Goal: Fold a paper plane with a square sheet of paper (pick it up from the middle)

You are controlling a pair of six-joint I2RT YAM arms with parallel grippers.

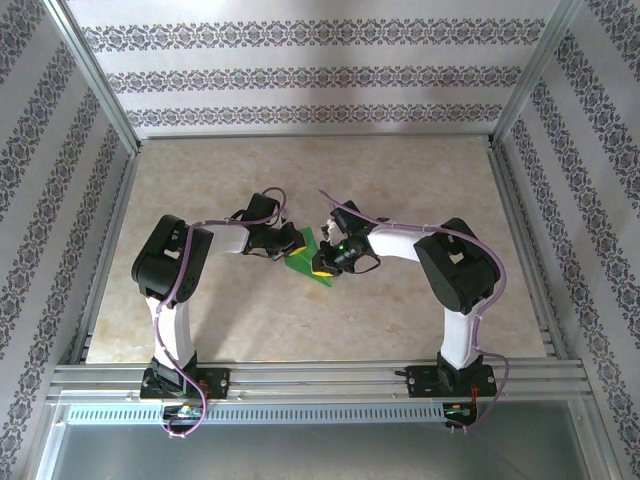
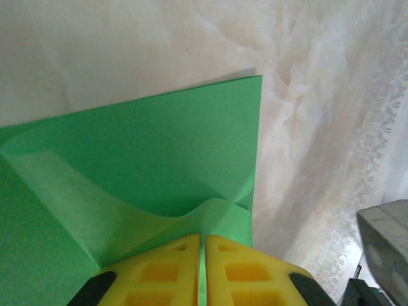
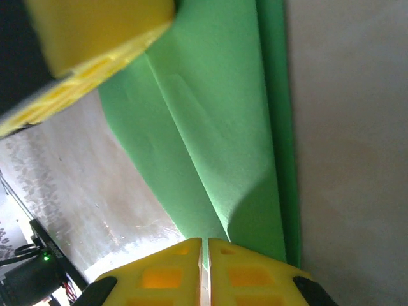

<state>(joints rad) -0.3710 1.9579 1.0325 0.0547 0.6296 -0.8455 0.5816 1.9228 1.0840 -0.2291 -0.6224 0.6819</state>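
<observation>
Green paper point(image 2: 159, 146) in both arms' fingers point(image 2: 162, 271)

Seen from overhead, the green paper point(image 1: 300, 265) is tiny and largely covered by the left gripper point(image 1: 295, 243) and right gripper point(image 1: 320, 267) meeting over it, so its folds cannot be read there.

From the left wrist, the paper runs off the frame left of the gripper and below it. The strip pinched between the closed yellow fingers point(image 2: 159, 277) is hidden, and the fingers are cropped below. To that gripper's right, a blurred grey object point(image 2: 386, 248) is cut off at the corner.

From the right wrist, the paper leaves the top edge. A blurred yellow finger point(image 3: 89, 44) up-left is cropped. A dark blurred device point(image 3: 35, 274) sits lower-left.
</observation>
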